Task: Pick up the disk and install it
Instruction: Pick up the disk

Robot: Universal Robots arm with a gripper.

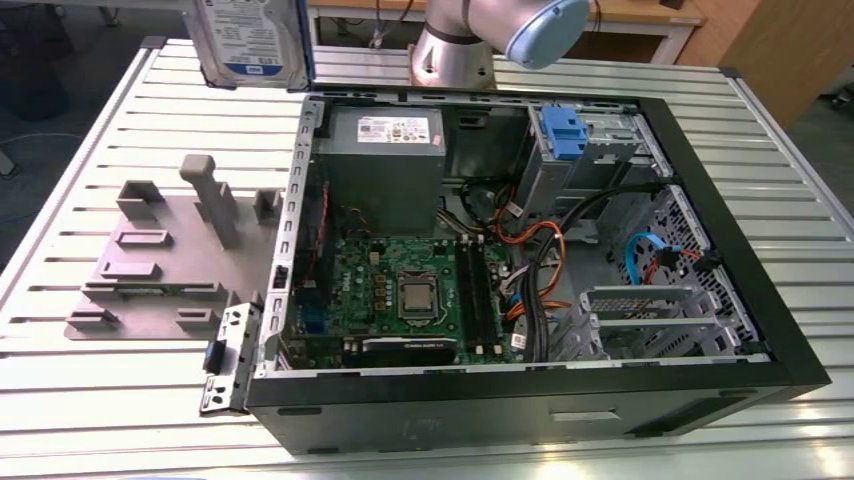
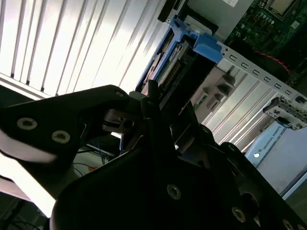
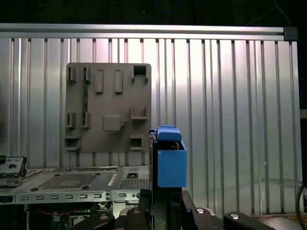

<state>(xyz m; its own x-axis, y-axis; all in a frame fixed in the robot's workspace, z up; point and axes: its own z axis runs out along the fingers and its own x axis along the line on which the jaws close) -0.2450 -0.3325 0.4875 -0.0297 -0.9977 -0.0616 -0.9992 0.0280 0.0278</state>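
Silver-grey with a white-and-blue label, the disk (image 1: 254, 40) hangs upright in the air over the far corner of the ribbed metal desk (image 1: 80, 150), towards the exterior view's left, well apart from the open computer case (image 1: 534, 395). In both wrist views the black hand (image 2: 165, 112) (image 3: 165, 203) is clenched on the disk (image 2: 180, 64) (image 3: 171, 167), gripping one end while the blue carrier bracket sticks out beyond the fingers. The arm (image 1: 461, 45) rises behind the case. The grey slotted holder stand (image 1: 147, 260) (image 3: 108, 110) lies on the desk just beside the case, on the exterior view's left. Inside the case, a blue-handled carrier (image 1: 565, 135) sits atop the grey metal cage, and the green motherboard (image 1: 400, 290) lies on the case floor
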